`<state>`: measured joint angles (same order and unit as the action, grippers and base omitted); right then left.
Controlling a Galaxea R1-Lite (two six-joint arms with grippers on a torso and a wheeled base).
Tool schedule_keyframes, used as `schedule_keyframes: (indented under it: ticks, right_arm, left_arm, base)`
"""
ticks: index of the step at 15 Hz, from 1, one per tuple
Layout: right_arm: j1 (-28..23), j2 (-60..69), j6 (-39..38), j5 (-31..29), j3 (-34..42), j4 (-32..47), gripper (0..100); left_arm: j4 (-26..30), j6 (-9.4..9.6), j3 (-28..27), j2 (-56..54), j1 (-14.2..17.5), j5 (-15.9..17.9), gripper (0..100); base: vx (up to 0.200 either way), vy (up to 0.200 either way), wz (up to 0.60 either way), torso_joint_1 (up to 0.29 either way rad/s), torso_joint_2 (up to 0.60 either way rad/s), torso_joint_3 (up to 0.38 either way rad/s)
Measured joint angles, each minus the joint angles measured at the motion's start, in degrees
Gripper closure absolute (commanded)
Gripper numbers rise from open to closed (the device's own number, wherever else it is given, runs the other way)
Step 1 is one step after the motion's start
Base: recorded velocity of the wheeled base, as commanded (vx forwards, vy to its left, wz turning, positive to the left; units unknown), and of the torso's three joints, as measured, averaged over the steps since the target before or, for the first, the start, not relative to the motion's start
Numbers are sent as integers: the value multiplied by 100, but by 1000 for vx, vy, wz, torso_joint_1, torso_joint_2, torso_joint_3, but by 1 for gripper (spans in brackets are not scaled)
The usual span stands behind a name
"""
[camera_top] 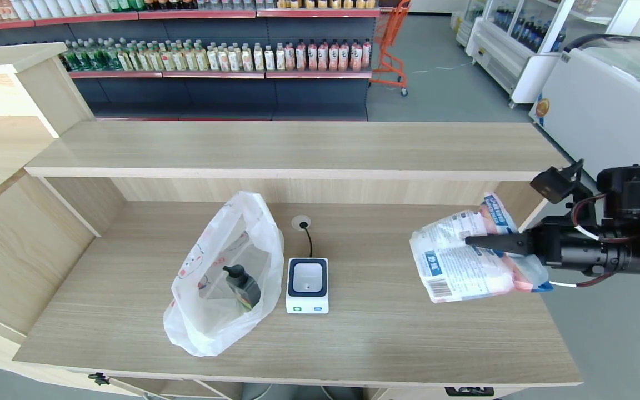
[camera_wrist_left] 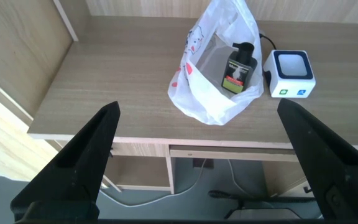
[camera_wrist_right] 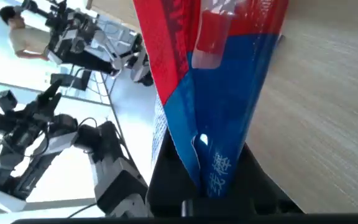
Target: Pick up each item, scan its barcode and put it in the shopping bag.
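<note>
My right gripper [camera_top: 478,244] is shut on a white, red and blue snack packet [camera_top: 467,258], held in the air over the right end of the counter, barcode facing up. Up close the packet [camera_wrist_right: 219,87] hangs from the fingers. A white barcode scanner [camera_top: 307,284] sits mid-counter, also seen as the scanner [camera_wrist_left: 289,73]. Left of it stands the white shopping bag [camera_top: 225,278] with a dark pump bottle [camera_top: 240,285] inside; the bag [camera_wrist_left: 213,68] and bottle [camera_wrist_left: 239,67] show from the left wrist. My left gripper [camera_wrist_left: 197,168] hangs open, above and in front of the counter's front edge.
The wooden counter [camera_top: 353,333] has a raised back ledge [camera_top: 298,147] and a side wall on the left. A cable runs from the scanner to a grommet [camera_top: 301,223]. Shelves of bottles and freezers stand behind.
</note>
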<state>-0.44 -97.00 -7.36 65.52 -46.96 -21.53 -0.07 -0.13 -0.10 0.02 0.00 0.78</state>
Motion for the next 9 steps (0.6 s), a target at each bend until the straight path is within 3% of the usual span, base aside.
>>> schedule_keyframes:
  ticks: [4, 9]
  right_arm:
    - [521, 486, 723, 293, 661, 16, 100]
    - [1000, 858, -90, 255, 777, 23, 100]
  left_arm:
    - [0, -2, 0, -2, 0, 1, 0]
    - [0, -2, 0, 0, 0, 0, 0]
  base:
    - [0, 0, 0, 0, 0, 0]
    - [0, 0, 0, 0, 0, 0]
